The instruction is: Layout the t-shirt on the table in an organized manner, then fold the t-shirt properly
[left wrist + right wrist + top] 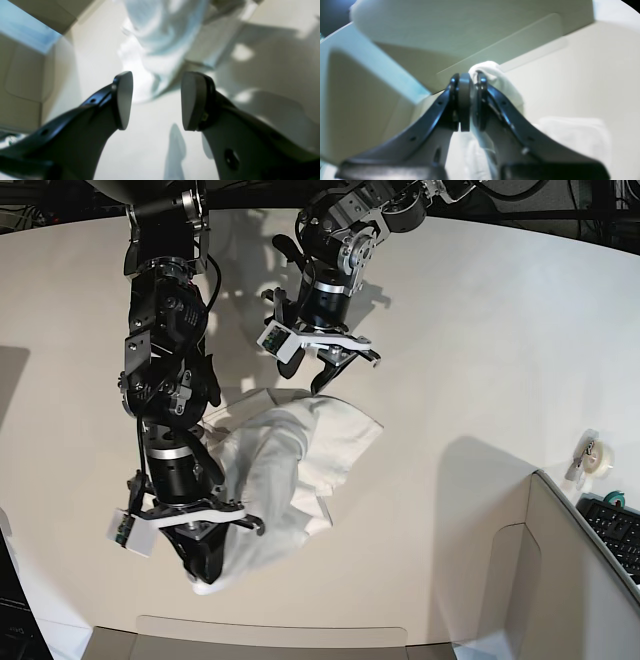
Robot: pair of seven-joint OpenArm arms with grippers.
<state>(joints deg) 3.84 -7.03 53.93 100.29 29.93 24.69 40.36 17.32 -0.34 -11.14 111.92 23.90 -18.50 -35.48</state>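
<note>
White tabletop [150, 150] fills the left wrist view; the left gripper [156, 100] hangs with jaws wide apart and empty, the bunched t-shirt [160, 37] lying beyond them.

Through the right wrist view, the right gripper [470, 102] is clamped tight on a fold of white cloth.

From the base view, the shirt sits crumpled mid-table, one end lifted. Laying out looks to be in hand; next, the free gripper likely needs an opposite edge to spread it.
</note>
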